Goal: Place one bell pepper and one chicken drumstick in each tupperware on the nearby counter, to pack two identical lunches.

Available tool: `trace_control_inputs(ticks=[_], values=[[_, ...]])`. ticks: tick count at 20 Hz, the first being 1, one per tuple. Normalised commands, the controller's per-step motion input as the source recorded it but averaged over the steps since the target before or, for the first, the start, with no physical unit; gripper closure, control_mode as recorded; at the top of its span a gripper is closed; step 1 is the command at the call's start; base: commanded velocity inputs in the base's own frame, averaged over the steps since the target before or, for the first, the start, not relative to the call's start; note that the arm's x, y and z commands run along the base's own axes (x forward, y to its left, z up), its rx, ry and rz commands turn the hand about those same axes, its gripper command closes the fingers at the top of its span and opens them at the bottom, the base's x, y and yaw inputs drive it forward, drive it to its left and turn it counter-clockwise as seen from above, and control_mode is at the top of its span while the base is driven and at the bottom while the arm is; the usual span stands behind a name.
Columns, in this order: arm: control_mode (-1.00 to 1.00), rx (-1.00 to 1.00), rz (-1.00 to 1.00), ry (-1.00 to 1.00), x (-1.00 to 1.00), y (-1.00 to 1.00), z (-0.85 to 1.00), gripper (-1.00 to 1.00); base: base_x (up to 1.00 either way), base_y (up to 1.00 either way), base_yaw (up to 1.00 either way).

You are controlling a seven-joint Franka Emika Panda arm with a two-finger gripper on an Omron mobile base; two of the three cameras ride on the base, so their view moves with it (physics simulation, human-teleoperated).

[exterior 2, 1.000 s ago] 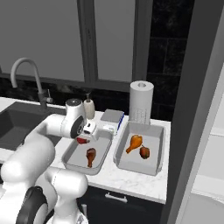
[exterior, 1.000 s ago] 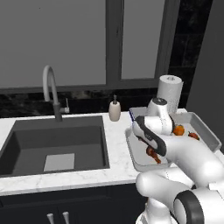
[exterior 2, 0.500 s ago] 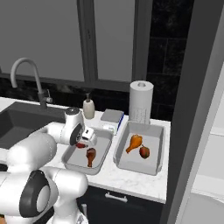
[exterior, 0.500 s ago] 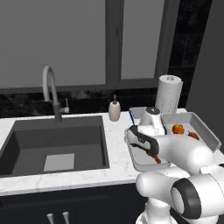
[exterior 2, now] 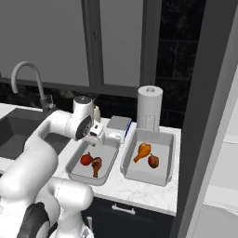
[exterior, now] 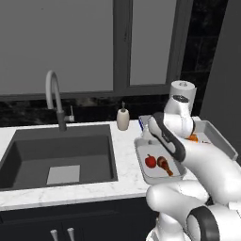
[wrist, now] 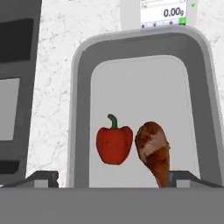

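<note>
- Red bell pepper (wrist: 114, 145) lies in the near tupperware (wrist: 83, 109), close to the brown chicken drumstick (wrist: 154, 151) to its right.
- Gripper (wrist: 113, 177) hangs above that tupperware, jaws spread, holding nothing.
- Best lift straight up, clear of the rim.

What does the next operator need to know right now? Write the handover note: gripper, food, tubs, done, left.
Gripper: open, holding nothing, above the near tupperware.
Near tupperware: red bell pepper and brown chicken drumstick lie side by side on its floor, close together; contact unclear.
Far tupperware, by the paper towel roll: orange drumstick and darker pepper inside.
Both tubs sit on the counter, right of the sink.
Done: each tub appears to hold one pepper and one drumstick.
Left: nothing to pack, it seems; lift the arm clear.
</note>
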Motion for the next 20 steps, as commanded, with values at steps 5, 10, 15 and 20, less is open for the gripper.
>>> trace_control_inputs(ticks=[5,10,15,20], values=[[-1.0,-0.04,0.12,-0.33,-1.0,0.22,1.0,-1.0,0.0,0.0,0.0],[-1.0,-0.13,0.08,-0.41,-1.0,0.28,1.0,-1.0,0.0,0.0,0.0],[-1.0,-0.1,0.02,-0.63,-1.0,0.13,0.96,-1.0,0.0,0.0,0.0],[-1.0,-0.01,-0.08,-0.52,-0.73,-0.12,0.39,-1.0,0.0,0.0,0.0]])
